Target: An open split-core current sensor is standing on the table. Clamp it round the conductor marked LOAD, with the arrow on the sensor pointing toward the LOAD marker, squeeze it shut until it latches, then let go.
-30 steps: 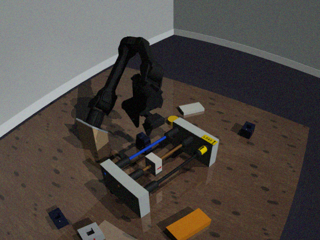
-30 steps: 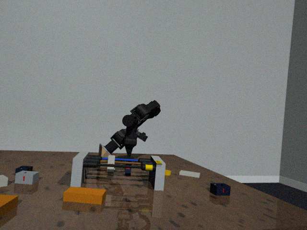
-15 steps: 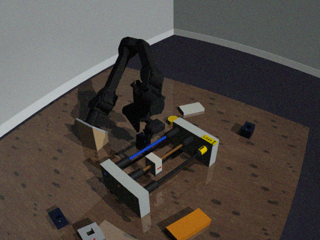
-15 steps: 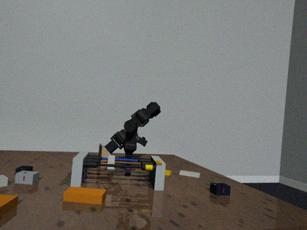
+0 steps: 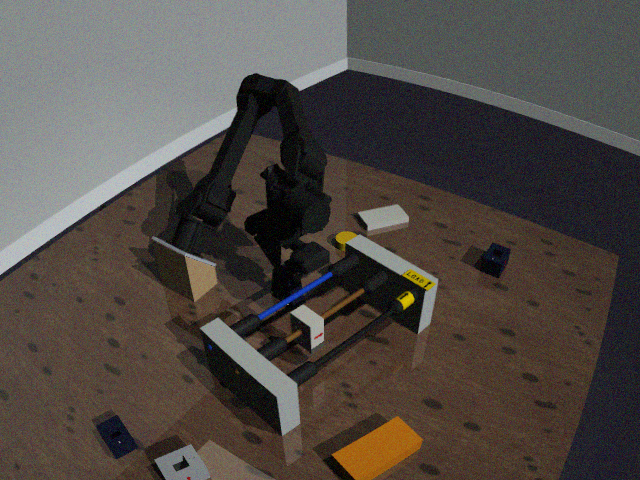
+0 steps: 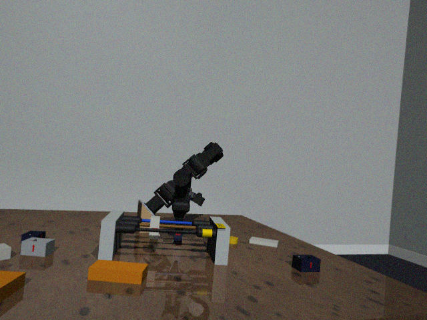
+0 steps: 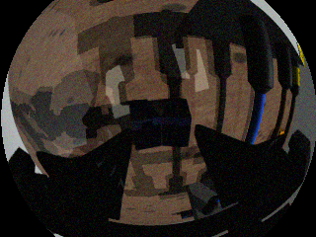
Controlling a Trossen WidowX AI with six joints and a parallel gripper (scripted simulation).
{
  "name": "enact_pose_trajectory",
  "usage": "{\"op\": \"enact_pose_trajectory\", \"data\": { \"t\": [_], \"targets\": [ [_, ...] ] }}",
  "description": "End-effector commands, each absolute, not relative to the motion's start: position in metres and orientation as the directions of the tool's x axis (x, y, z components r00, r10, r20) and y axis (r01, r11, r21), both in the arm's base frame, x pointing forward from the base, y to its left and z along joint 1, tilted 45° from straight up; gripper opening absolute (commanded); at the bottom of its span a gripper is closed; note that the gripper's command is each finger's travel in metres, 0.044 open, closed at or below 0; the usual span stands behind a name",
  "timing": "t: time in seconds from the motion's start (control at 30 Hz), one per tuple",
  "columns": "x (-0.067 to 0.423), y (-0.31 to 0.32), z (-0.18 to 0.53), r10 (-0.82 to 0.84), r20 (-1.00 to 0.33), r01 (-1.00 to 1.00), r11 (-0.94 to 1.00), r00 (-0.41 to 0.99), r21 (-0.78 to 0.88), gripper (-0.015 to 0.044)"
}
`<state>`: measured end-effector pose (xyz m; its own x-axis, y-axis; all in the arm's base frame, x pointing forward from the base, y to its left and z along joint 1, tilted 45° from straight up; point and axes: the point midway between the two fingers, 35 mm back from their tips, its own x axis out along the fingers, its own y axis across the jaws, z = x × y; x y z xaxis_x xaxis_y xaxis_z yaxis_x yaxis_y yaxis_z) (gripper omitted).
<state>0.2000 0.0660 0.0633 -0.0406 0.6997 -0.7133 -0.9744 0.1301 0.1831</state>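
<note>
Step in hand: the pickup. Nothing is clamped on the LOAD line yet.

The sensor stands on the tabletop behind the conductor rack, just beside the blue conductor. It's well apart from the black conductor, which ends at the yellow collar under the LOAD marker.

The arm is down over the sensor. In the wrist view the fingers are spread partway and straddle the dark blue body, one on each side and near or at its faces. We can't confirm a firm pinch, so we're treating it as not yet held.

Next, as we judge it:
- Grip enough to carry, not enough to latch it early.
- Lift clear of the blue and orange lines and cross to the black one.
- Turn the arrow toward the LOAD marker, seat it, squeeze, then release.

Watch out for the white block with a red arrow on the orange conductor. It isn't ours.
</note>
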Motion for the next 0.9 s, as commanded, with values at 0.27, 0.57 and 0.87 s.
{"op": "enact_pose_trajectory", "data": {
  "t": [0.27, 0.57, 0.87],
  "targets": [
    [0.2, 0.066, 0.064, 0.7, -0.713, -0.975, 0.129, -0.041, 0.183, 0.02],
    [0.205, 0.043, 0.084, 0.694, -0.719, -0.974, 0.133, -0.041, 0.184, 0.0],
    [0.208, 0.011, 0.115, 0.698, -0.715, -0.973, 0.132, -0.044, 0.188, 0.0]
  ]
}}
